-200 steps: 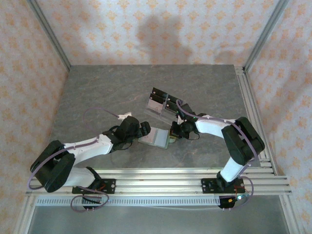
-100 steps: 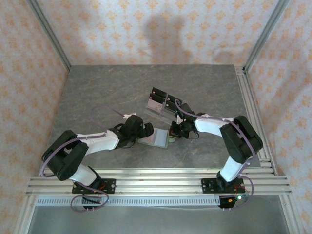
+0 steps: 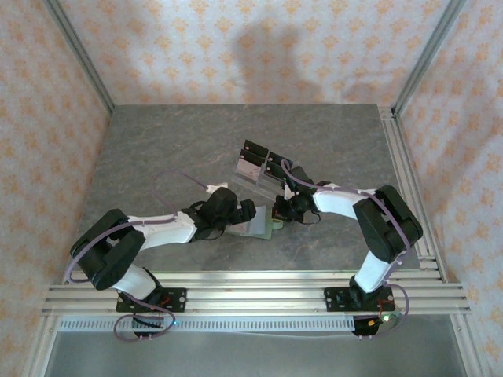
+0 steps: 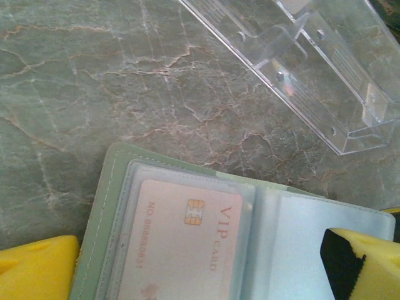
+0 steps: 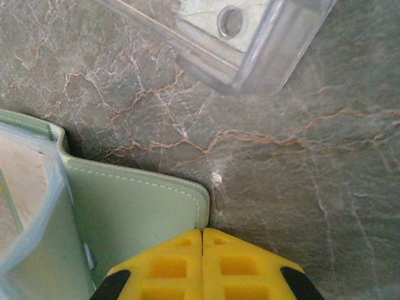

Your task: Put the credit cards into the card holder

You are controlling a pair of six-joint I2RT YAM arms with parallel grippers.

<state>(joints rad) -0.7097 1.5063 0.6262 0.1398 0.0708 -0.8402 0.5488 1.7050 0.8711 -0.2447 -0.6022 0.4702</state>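
Note:
The sage-green card holder (image 3: 258, 226) lies open on the table between both arms. In the left wrist view its clear sleeves face up, and one pale pink credit card (image 4: 181, 244), printed "VIP CARD", sits inside the left sleeve. My left gripper (image 4: 200, 275) hangs open just above the holder (image 4: 106, 206), one yellow fingertip on each side of the sleeves; from above the left gripper (image 3: 242, 214) covers the holder's left part. My right gripper (image 5: 202, 259) is shut, its tips at the corner of the holder's green cover (image 5: 137, 212). Whether it presses on the cover is unclear.
A clear four-cell stand with black tops (image 3: 255, 166) stands just behind the holder; its plastic base (image 4: 325, 69) is close to both grippers. Aluminium rails (image 3: 401, 165) run along the table's right side and near edge. Bare grey marble lies to the left and back.
My left arm has reached right, and its open gripper has moved over the card holder's left part. The right gripper has stayed shut at the holder's right edge.

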